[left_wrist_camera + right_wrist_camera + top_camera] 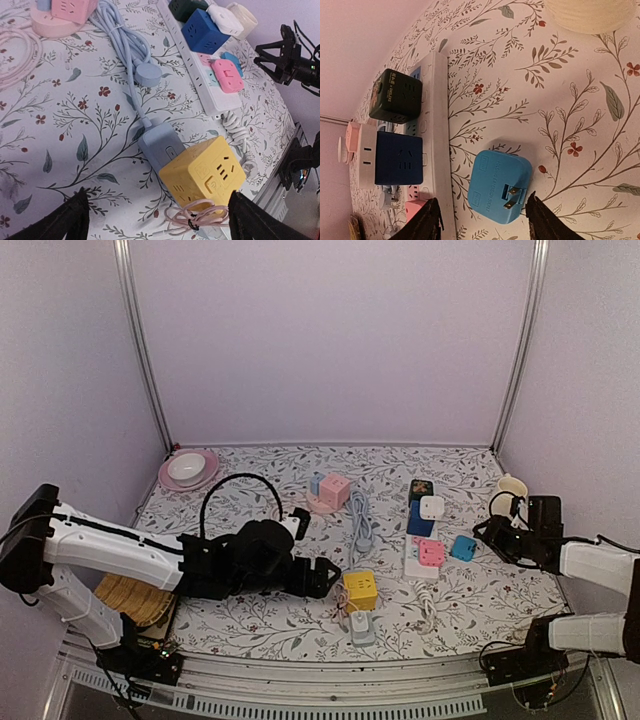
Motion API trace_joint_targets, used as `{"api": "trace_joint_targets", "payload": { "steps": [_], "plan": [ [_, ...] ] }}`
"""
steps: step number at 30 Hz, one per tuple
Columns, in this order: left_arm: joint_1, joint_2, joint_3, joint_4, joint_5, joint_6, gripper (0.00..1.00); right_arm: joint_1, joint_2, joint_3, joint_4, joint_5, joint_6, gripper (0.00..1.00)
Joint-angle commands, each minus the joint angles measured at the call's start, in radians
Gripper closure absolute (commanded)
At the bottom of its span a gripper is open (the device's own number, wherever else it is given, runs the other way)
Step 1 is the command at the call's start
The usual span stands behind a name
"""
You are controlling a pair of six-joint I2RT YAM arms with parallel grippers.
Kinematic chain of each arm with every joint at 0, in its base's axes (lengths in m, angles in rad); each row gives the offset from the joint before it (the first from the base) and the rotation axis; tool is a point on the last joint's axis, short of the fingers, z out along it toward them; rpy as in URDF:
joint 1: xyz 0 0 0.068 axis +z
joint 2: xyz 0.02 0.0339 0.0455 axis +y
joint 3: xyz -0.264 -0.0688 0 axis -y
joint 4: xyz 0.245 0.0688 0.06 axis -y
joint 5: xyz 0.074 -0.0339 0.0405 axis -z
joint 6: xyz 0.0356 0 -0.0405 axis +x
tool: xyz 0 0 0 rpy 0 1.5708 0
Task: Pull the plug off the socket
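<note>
The blue plug (492, 180) lay prongs-up just beside the white power strip (440, 100), free of any socket, the right gripper (483, 200) parted loosely astride it as if the pull were done, while the left gripper (157, 210) gaped wide before a yellow cube socket (205, 172) near that strip.

Blue plug (492, 180): detached, lying flat on the bench, two metal prongs up, between the right pincer's (482, 222) parted fingers. White socket strip (439, 100) runs just beside it.

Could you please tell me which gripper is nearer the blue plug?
Right. The right gripper sits at the blue plug, fingers flanking it; the left gripper is far off to its left, by the yellow cube.
</note>
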Motion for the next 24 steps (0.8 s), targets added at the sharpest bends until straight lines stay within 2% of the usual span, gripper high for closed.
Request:
{"api": "trace_joint_targets", "payload": {
  "steps": [1, 7, 11, 15, 17, 24],
  "plan": [
    [-0.015, -0.023, -0.018, 0.013, -0.017, -0.012, 0.03, -0.004, -0.061, 0.0, -0.017, -0.03, -0.031, 0.37],
    [-0.015, -0.005, -0.012, 0.026, -0.009, -0.009, 0.03, 0.001, -0.196, -0.006, -0.076, -0.113, -0.055, 0.33],
    [-0.019, 0.014, -0.006, 0.037, -0.007, -0.016, 0.03, 0.081, -0.286, -0.015, -0.129, -0.104, -0.046, 0.33],
    [-0.023, 0.039, 0.006, 0.045, 0.0, -0.019, 0.03, 0.251, -0.347, -0.021, -0.17, -0.026, -0.004, 0.33],
    [-0.027, 0.054, 0.019, 0.042, 0.001, -0.019, 0.03, 0.386, -0.352, -0.032, -0.165, 0.027, 0.033, 0.33],
    [-0.043, 0.085, 0.054, 0.012, -0.016, -0.024, 0.03, 0.761, -0.234, 0.001, -0.146, 0.245, 0.153, 0.32]
  ]
}}
